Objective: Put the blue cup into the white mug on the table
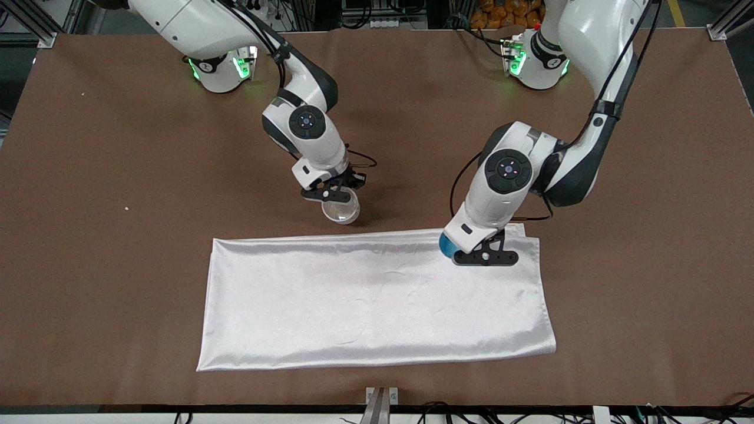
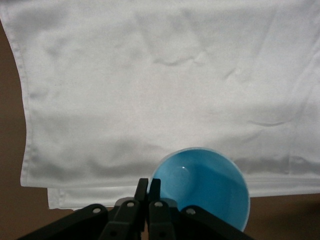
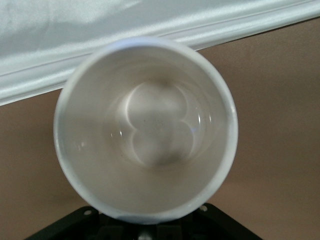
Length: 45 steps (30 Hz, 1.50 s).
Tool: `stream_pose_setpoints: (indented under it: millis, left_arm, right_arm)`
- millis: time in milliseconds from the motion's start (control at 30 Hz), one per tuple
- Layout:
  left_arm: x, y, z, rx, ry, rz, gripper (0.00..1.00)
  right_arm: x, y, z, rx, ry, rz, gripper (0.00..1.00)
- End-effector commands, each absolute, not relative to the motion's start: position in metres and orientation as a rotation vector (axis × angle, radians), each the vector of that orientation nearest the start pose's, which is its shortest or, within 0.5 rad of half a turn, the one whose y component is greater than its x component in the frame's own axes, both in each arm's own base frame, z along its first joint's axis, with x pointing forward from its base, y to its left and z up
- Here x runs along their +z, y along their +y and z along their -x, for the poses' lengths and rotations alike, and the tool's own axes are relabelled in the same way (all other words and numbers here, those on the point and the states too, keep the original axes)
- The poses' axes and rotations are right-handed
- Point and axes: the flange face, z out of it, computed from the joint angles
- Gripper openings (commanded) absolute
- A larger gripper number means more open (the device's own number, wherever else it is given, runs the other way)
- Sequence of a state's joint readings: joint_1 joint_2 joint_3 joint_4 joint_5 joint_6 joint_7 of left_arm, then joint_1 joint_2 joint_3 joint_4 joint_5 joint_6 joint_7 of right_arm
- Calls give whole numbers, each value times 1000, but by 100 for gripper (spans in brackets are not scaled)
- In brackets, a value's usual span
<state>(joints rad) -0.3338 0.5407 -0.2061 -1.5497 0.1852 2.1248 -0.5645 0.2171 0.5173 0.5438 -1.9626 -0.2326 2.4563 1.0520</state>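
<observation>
**Cup and mug both in hand**

Left gripper [image 1: 465, 254] fingers pinch cup [image 2: 202, 185] rim over cloth [image 1: 377, 300] edge; light, thin, prob. slick. Right gripper [image 1: 336, 194] holds mug [image 1: 340, 209] over surface [image 1: 118, 176], fingers hidden; heavier, fragile.

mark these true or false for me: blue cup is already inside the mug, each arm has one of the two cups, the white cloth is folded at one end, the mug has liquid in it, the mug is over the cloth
1. The blue cup is already inside the white mug. False: they are apart, each at a different arm.
2. The left tool holds the blue cup, the right tool the mug. True.
3. The white cloth is doubled over at the left arm's end. True.
4. The mug holds liquid. False: it looks empty.
5. The mug is over the cloth. False: it is over the bare table, beside the cloth's edge.
</observation>
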Motion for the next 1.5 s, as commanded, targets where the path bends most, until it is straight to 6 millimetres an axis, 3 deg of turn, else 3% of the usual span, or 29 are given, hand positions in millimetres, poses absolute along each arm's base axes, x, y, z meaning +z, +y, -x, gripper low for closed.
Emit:
stream_pose_setpoints:
  millis: [0, 700, 833, 933, 1233, 1467]
  left_arm:
    - [339, -343, -605, -108, 41, 3083, 0]
    - [335, -338, -601, -78, 13, 3070, 0]
    - [335, -338, -601, -78, 11, 3070, 0]
    - [335, -337, -602, -78, 11, 3070, 0]
    - [342, -338, -604, -94, 1, 3079, 0]
    - [357, -347, -602, -115, -7, 3104, 0]
  right_arm:
    - [241, 417, -459, 44, 286, 3015, 0]
    - [215, 418, -461, -4, 311, 3007, 0]
    - [216, 418, -461, -1, 369, 3001, 66]
    - [215, 418, -460, 3, 381, 3005, 100]
    - [239, 421, -457, -7, 387, 3036, 100]
    - [289, 433, -446, -44, 382, 3070, 100]
